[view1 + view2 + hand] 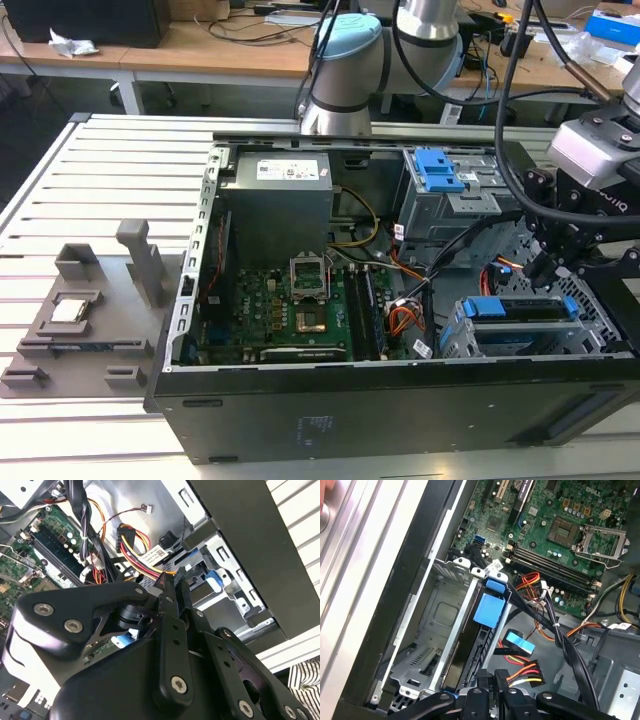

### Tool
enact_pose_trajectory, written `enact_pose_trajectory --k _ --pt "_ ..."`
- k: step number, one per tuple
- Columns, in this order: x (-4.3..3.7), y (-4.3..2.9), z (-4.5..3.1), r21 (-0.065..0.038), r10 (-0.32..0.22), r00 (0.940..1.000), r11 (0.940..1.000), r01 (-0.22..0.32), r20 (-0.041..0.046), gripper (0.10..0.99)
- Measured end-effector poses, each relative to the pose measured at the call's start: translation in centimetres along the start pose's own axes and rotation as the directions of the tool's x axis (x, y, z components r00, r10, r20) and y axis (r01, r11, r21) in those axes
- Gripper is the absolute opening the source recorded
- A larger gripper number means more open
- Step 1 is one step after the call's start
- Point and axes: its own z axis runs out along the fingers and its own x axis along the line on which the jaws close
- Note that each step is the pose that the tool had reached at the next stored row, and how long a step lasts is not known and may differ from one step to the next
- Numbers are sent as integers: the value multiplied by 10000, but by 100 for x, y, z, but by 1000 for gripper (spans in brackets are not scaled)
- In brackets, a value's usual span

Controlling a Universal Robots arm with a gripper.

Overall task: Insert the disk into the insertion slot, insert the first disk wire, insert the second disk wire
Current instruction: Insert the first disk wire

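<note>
disk (485, 611): mostly hidden | second disk wire (522, 672): plug end hidden in claw (494, 678), seemingly

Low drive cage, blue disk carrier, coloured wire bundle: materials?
Low grey perforated drive cage: sheet metal, likely bare steel; stamped holes, folded edges, dull sheen. Bright blue disk carrier: moulded plastic, matte, uniform colour. Red-orange-yellow wire bundle: smooth coloured insulation, probably plastic; conductors hidden.

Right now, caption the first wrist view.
Gripper beside the second disk wire; disk sits in the insertion slot.

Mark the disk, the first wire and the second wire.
disk (487, 611): first wrist view, blue carrier tab.
first wire (518, 644): first wrist view, blue plug.
second wire (521, 674): first wrist view, coloured strands.
</note>
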Motion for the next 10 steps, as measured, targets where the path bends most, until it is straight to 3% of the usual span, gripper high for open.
enact_pose_trajectory --k 7,10 --pt "0 1 0 0 0 10000 10000 0 0 169" --pt "-1 0 4 9 541 9985 9985 -541 21 169"
